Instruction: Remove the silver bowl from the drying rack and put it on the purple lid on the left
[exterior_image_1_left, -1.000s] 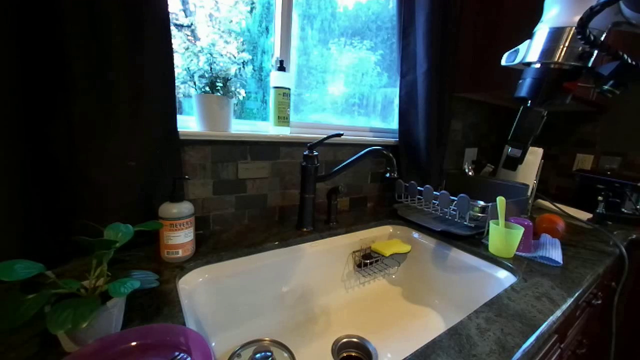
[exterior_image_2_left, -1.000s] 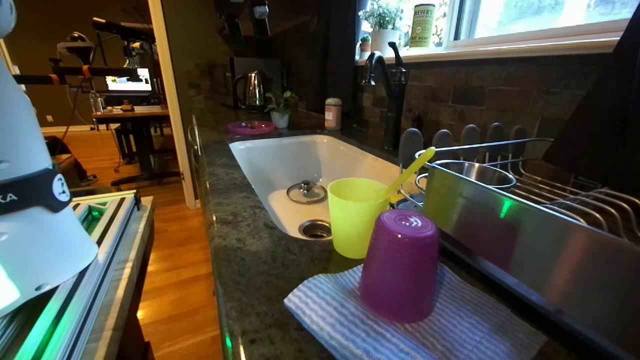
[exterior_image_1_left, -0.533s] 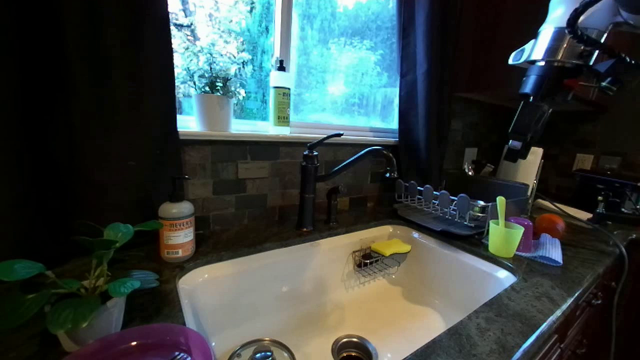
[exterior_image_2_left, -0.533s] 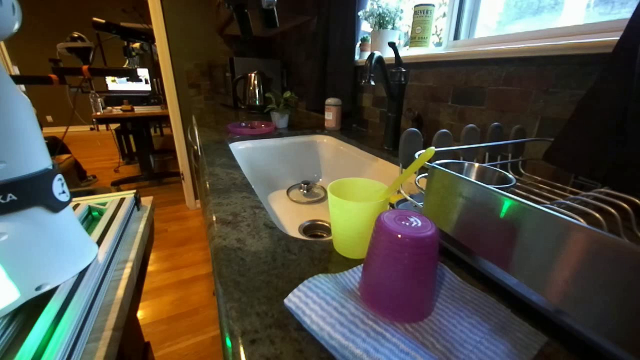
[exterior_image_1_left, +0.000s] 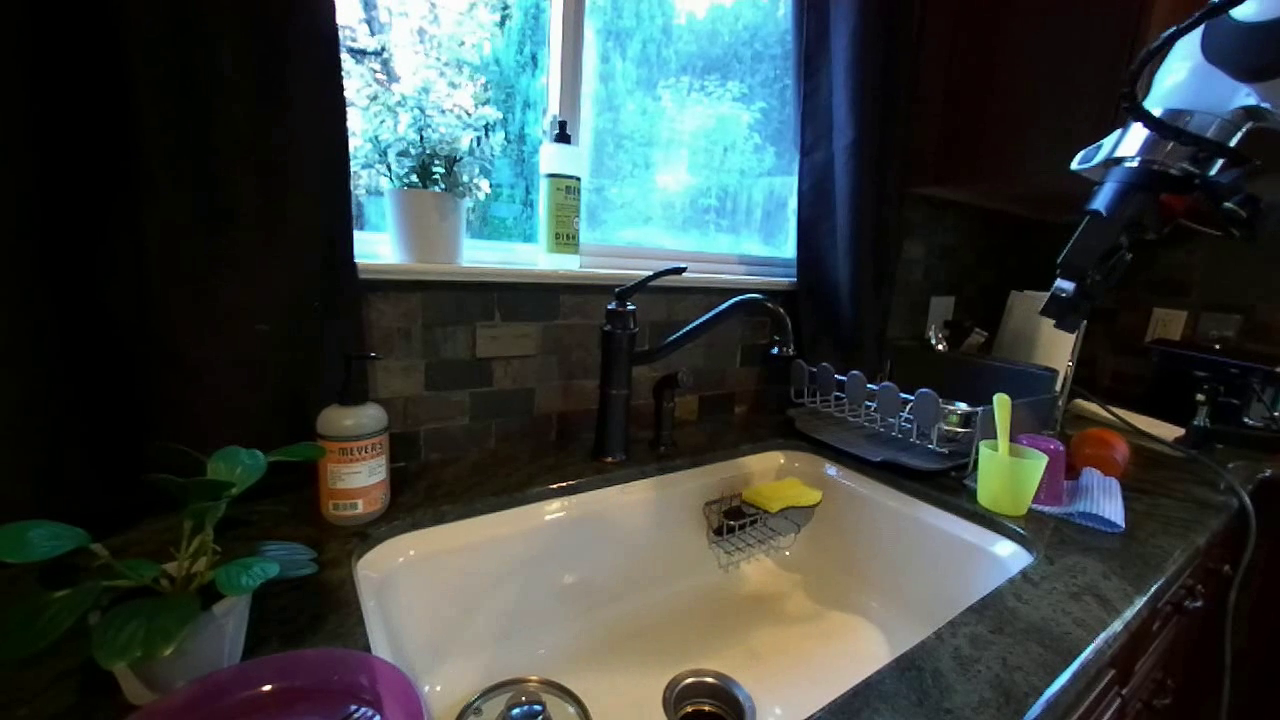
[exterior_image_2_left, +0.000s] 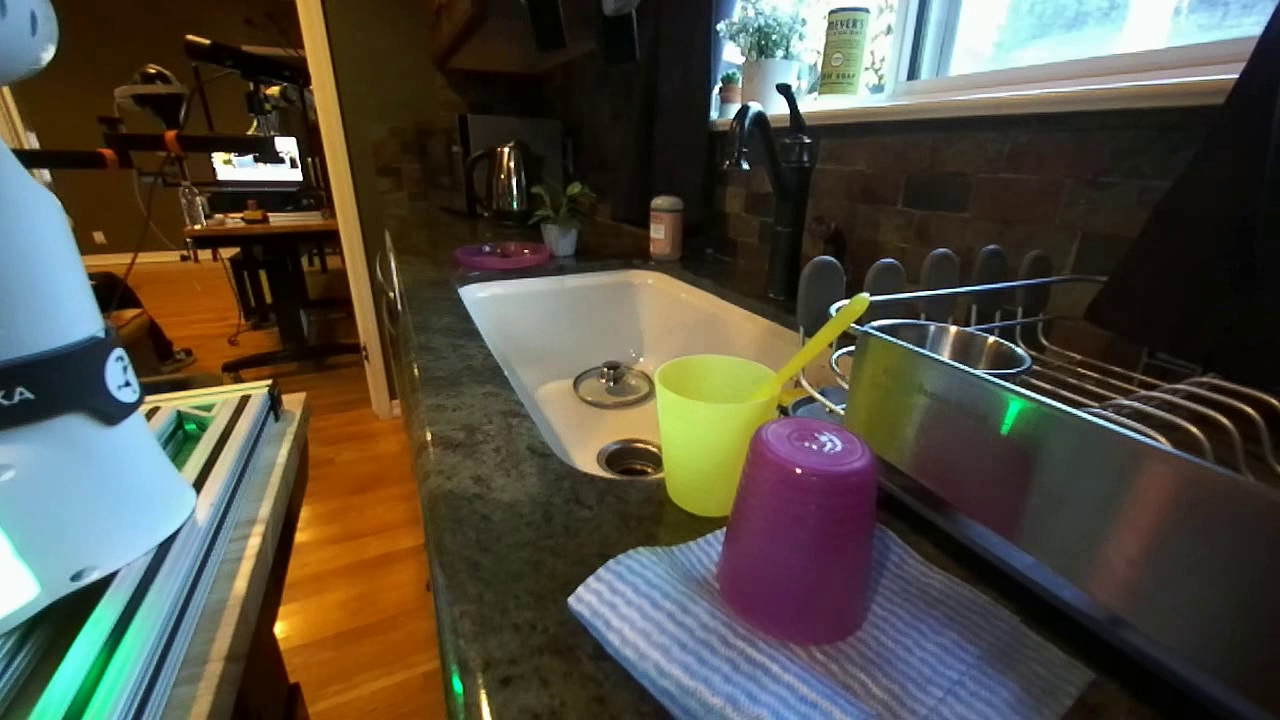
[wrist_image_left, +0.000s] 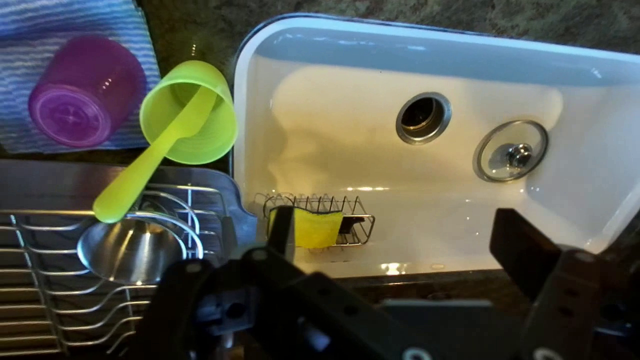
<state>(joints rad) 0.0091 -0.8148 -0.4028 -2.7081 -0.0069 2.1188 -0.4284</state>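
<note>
The silver bowl (wrist_image_left: 132, 250) sits in the drying rack (wrist_image_left: 55, 300), at the rack end beside the sink. It also shows in both exterior views (exterior_image_2_left: 960, 348) (exterior_image_1_left: 957, 418), partly hidden by the rack's wall and pegs. The purple lid (exterior_image_1_left: 290, 690) lies on the counter at the far end of the sink and also shows in an exterior view (exterior_image_2_left: 502, 256). It is out of the wrist view. My gripper (wrist_image_left: 392, 220) is open and empty, its fingers wide apart. In an exterior view the gripper (exterior_image_1_left: 1065, 305) hangs high above the counter by the rack, tilted.
A yellow-green cup (exterior_image_2_left: 705, 450) with a spoon and an upturned purple cup (exterior_image_2_left: 800, 540) on a striped cloth (exterior_image_2_left: 680, 620) stand close to the rack. The faucet (exterior_image_1_left: 617, 380) rises behind the sink (exterior_image_1_left: 600, 590). A potted plant (exterior_image_1_left: 200, 640) stands by the lid.
In an exterior view the gripper has moved to the right and tilted more. Its fingertips have also shifted right in another exterior view. The bowl, rack and lid have not moved.
</note>
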